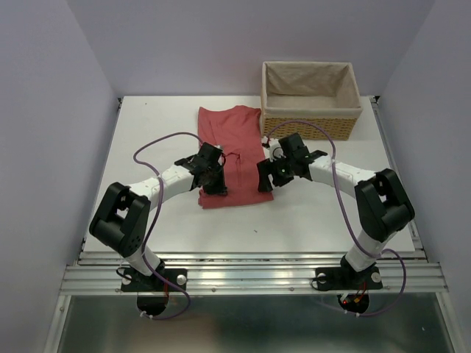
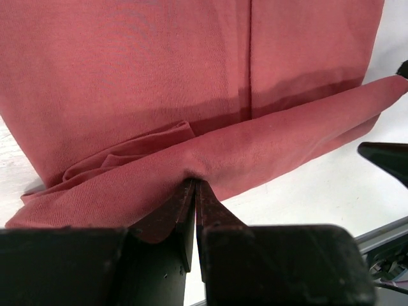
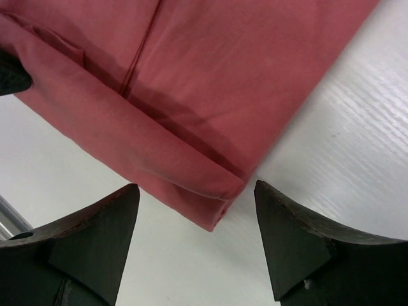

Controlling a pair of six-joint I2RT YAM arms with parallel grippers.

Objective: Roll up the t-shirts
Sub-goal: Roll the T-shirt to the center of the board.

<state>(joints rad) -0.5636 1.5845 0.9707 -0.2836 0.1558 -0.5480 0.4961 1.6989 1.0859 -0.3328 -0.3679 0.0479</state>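
The salmon-red t-shirt (image 1: pixel 232 140) lies folded into a long strip in the middle of the white table, with its near edge turned over into a small roll. In the left wrist view my left gripper (image 2: pixel 195 183) is shut on the roll (image 2: pixel 255 153), pinching its near fold. In the top view it sits at the shirt's near left corner (image 1: pixel 213 182). My right gripper (image 3: pixel 194 190) is open, its fingers either side of the roll's right end (image 3: pixel 210 197) and not touching it. In the top view it is at the near right corner (image 1: pixel 266 176).
A tan cloth-lined wicker basket (image 1: pixel 310 118) stands at the back right, just beyond the right arm. The white table (image 1: pixel 147 140) has raised side rails, and a metal rail runs along the front edge (image 1: pixel 250 276).
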